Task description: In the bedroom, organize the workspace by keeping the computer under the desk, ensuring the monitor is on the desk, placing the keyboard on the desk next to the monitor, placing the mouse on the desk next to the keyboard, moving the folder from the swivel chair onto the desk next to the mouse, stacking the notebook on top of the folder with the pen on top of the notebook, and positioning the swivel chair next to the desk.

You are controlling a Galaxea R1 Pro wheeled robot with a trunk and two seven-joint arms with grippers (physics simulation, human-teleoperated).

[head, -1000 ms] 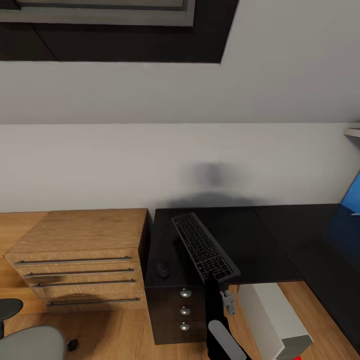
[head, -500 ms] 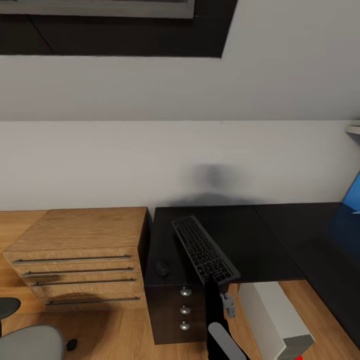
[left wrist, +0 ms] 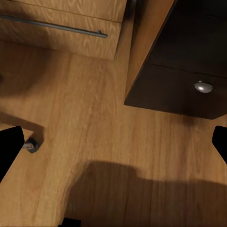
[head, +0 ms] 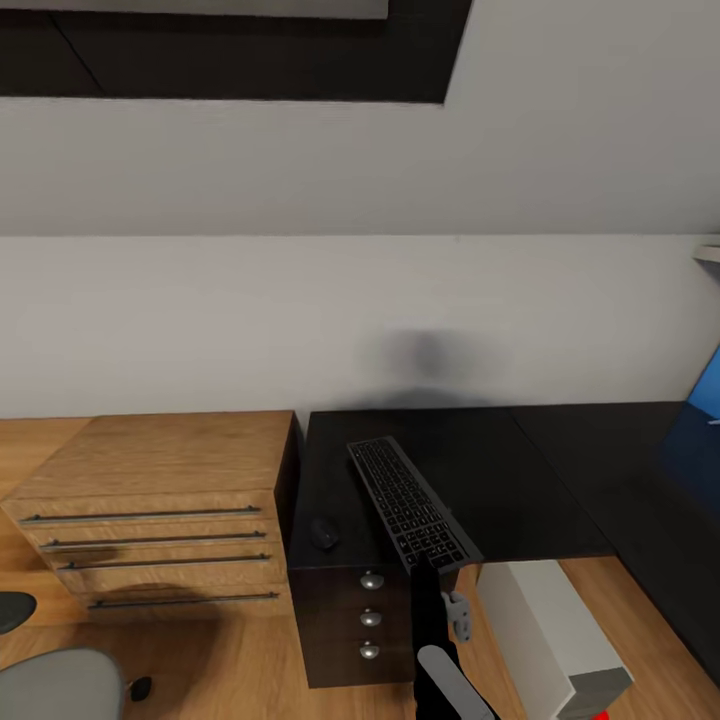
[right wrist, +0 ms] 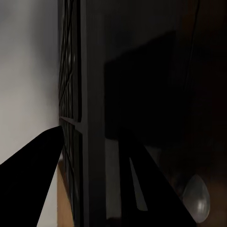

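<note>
The dark-grey keyboard lies diagonally over the left part of the black desk, its near end past the front edge. My right gripper is shut on that near end. In the right wrist view the keyboard's edge runs between the black fingers. I cannot tell whether the keyboard rests on the desk. The small black mouse sits on the desk's front left corner. The light-grey computer stands on the floor under the desk. My left gripper hangs open over the floor.
A light wooden cabinet with bar handles adjoins the desk's left side. Black drawers with round knobs sit under the desk. The swivel chair's grey seat shows at the lower left, and a castor is near my left gripper. The blue monitor screen is at the right.
The head picture has shifted slightly upward, so the camera moved. Against the desk, the keyboard in my right gripper has come a little toward the front edge.
</note>
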